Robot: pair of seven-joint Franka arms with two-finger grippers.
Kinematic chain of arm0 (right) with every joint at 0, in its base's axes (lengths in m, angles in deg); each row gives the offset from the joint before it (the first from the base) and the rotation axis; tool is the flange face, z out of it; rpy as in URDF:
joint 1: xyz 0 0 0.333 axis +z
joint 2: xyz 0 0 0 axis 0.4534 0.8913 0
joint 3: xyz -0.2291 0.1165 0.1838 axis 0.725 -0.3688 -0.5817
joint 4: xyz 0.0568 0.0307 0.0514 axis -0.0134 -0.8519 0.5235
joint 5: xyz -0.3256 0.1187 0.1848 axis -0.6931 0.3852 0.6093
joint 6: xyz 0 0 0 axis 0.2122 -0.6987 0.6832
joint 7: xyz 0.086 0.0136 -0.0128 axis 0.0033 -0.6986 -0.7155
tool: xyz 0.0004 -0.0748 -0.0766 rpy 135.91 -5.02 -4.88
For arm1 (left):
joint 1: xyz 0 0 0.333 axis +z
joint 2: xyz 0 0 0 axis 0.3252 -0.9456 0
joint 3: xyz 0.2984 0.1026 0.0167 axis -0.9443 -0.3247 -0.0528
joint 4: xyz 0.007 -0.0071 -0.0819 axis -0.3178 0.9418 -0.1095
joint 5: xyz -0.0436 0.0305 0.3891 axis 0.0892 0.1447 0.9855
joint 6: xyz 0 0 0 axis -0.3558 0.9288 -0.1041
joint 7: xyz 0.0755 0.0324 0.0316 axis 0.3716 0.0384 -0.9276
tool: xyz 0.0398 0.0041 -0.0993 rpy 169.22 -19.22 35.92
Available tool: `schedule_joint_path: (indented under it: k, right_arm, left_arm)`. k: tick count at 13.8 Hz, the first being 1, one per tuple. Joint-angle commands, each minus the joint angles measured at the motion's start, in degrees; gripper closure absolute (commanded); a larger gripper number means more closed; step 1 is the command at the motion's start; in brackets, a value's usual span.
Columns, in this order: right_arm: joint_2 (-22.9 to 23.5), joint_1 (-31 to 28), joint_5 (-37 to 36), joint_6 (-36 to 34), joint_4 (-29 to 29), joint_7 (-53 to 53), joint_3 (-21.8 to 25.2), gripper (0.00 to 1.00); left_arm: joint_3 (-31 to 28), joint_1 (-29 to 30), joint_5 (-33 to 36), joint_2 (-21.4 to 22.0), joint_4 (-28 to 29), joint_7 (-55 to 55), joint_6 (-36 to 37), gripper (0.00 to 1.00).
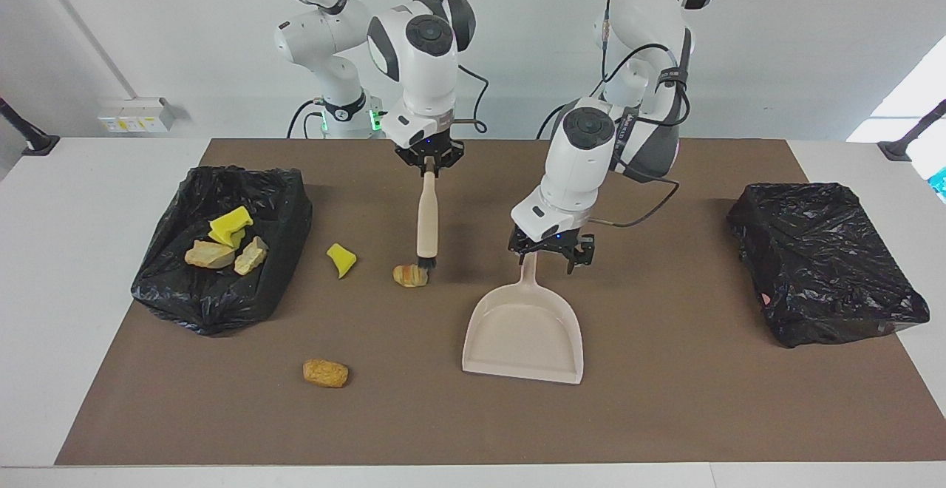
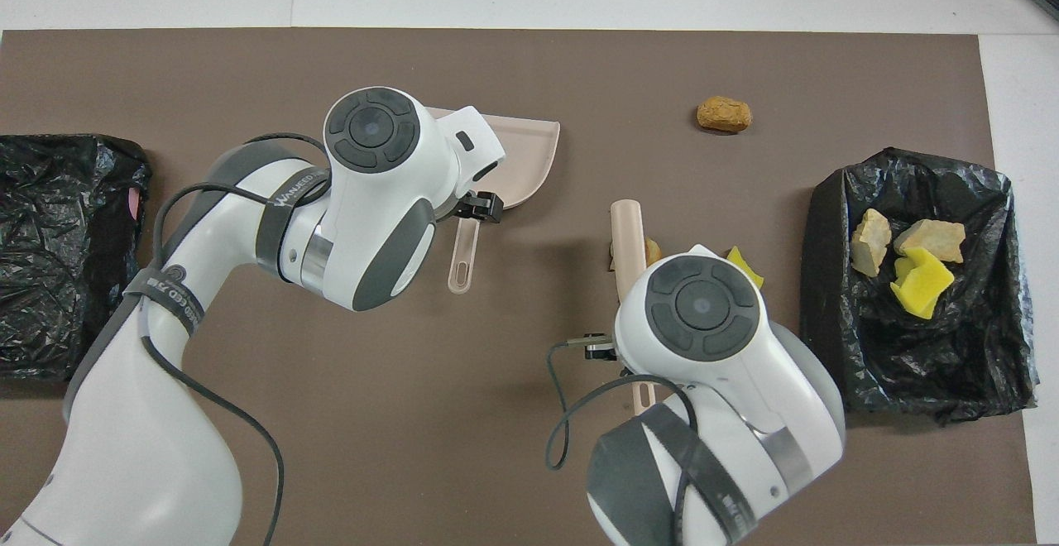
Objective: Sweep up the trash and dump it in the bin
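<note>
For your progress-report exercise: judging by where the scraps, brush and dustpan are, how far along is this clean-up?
Done: three scraps lie in the lined bin. In hand: the right gripper holds the brush, bristles at a bread-like lump; the left gripper is open above the handle of the empty dustpan, which lies flat on the mat. Left: that lump, a yellow sponge bit and another bread-like lump.

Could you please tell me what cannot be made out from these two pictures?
- Overhead view: the right arm hides the middle of the beige black-bristled brush, and the brush hides much of the orange-brown bread-like lump.
- Overhead view: the left arm covers part of the beige plastic dustpan.
- Both views: the contents of the black-bagged bin at the left arm's end are hidden.
</note>
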Motion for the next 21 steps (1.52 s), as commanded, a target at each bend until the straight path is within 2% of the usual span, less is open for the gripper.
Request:
schedule_joint_path:
  k: [1, 6, 11, 12, 14, 15, 19, 21]
  right_arm:
    - [3.5, -6.2, -2.8, 1.0, 3.8, -10.4, -0.8, 1.00]
    - [10.1, -15.1, -9.9, 7.0, 9.3, -28.3, -0.8, 1.00]
    - [23.9, -18.9, -20.6, 8.9, 23.7, -35.9, -0.8, 1.00]
    - [26.6, -19.0, -24.0, 10.1, 26.1, -35.9, -0.8, 1.00]
    - [30.2, -19.7, -28.5, 13.0, 29.4, -35.9, -0.8, 1.00]
    - [31.5, -20.5, -28.8, 14.3, 30.1, -35.9, -0.8, 1.00]
    - [31.1, -20.2, -27.2, 13.0, 28.7, -36.0, -1.4, 1.00]
    - [30.0, -19.4, -23.9, 6.8, 27.8, -36.4, -2.8, 1.00]
  left_arm:
    - [-0.9, -2.0, 1.2, -3.1, 1.1, -0.8, -1.8, 0.00]
    - [-1.0, -2.3, 1.3, -2.2, 1.2, -0.7, 2.1, 0.00]
    - [-1.2, -2.4, 1.3, -1.8, 0.4, -0.7, 3.1, 0.02]
    - [-1.2, -2.4, 1.4, -1.8, 0.2, -0.7, 4.4, 0.26]
    - [-1.1, -2.1, 1.5, -1.7, -0.2, -0.6, 7.3, 0.92]
    - [-1.2, -2.1, 1.5, -1.5, -0.2, -0.3, 8.1, 1.00]
    - [-1.0, -1.7, 7.8, -0.2, -0.3, 3.7, 8.1, 1.00]
    - [-1.4, -1.4, 7.6, 1.9, -0.3, 12.8, 8.3, 1.00]
